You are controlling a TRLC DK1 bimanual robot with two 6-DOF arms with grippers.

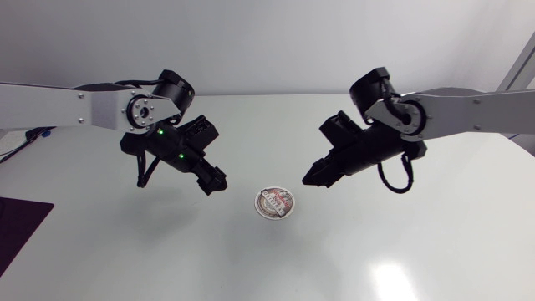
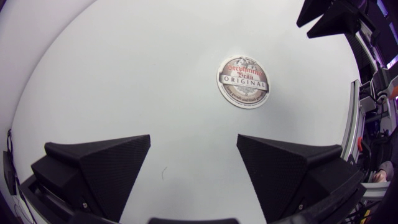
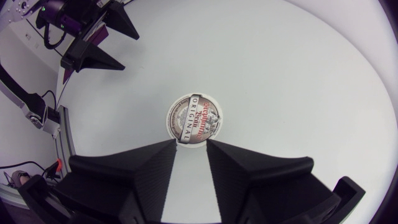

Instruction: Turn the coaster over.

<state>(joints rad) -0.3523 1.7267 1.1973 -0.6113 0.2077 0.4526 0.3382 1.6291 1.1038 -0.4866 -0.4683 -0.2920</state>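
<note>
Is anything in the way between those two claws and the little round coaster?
Nothing visible. The coaster lies flat on the white table, apart from both the left gripper and the right gripper. Only tabletop shows between each of them and it.

Coaster (image 1: pixel 275 202) on table (image 1: pixel 401 251), between left fingers (image 1: pixel 214 178) and right fingers (image 1: pixel 313 176)

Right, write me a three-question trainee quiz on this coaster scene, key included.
1. True or false: the coaster lies flat on the table, printed face up.
2. Which has the coaster just ahead of its fingertips in its own wrist view? A) left end effector B) right end effector
3. Fill in: both end effectors are ____ and hold nothing.
Key: 1 true; 2 B; 3 open.
</note>
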